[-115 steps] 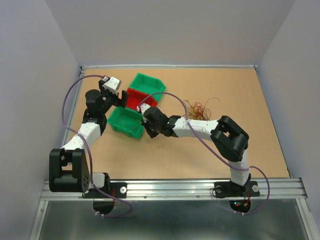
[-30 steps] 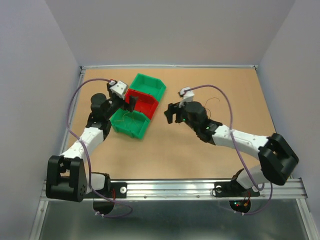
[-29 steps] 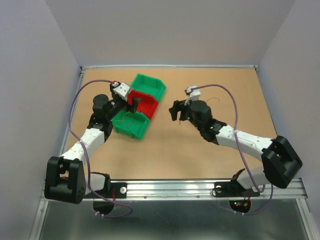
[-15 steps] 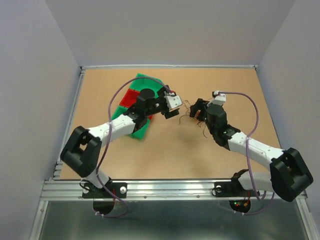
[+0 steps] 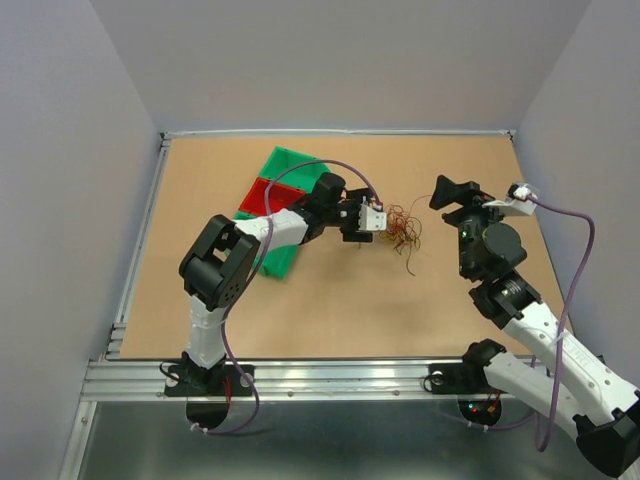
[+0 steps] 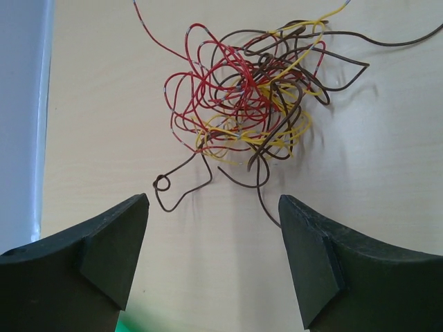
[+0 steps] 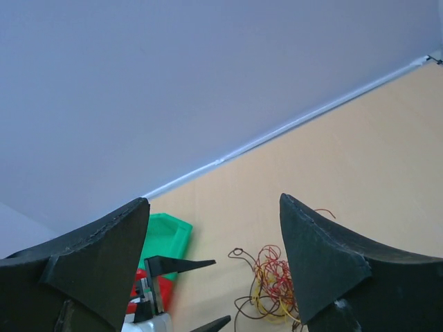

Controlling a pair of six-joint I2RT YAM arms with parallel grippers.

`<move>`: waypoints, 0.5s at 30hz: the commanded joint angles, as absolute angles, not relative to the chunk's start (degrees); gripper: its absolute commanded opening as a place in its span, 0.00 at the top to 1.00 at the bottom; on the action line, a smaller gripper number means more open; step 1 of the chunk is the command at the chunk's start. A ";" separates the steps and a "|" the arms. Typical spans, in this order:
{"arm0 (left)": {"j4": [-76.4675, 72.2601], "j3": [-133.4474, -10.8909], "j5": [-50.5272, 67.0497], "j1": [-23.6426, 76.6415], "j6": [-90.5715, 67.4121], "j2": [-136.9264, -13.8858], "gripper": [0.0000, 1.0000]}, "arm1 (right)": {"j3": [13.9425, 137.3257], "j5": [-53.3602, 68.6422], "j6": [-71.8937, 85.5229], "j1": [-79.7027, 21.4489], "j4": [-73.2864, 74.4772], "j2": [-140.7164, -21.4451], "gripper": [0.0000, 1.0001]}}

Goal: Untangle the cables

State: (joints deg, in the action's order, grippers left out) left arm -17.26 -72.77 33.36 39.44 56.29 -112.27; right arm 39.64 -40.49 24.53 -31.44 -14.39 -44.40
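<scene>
Inspection of the work area: the cables (image 5: 403, 226) are lying in one loose clump on the table (image 5: 450, 310), just ahead of the left gripper (image 5: 384, 224) and apart from it. In the left wrist view, this gripper's jaws are wide apart but closing, with nothing between them. The clump is seen beyond the fingertips, roughly in line with the gap and touching neither finger. Two brown strand ends are trailing out of it toward the gap, one curled into a small loop.

The right gripper (image 5: 450, 192) is being held above the table, on the side of the clump opposite the left gripper. Its jaws are likewise spread and empty. In its own wrist view, the cables are seen low between the fingers, well ahead and below.

Green and red bins (image 5: 283, 164) are lying behind the left gripper, partly under its arm.
</scene>
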 commanded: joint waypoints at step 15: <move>-14.07 -76.72 29.63 48.42 54.43 -112.68 1.00 | 33.23 -37.71 25.49 -31.11 -11.34 -39.11 0.20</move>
State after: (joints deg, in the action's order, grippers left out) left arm -14.41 -76.49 32.67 46.41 57.69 -115.15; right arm 35.33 -38.85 24.47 -31.44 -10.57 -40.58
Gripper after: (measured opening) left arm 0.075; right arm 0.807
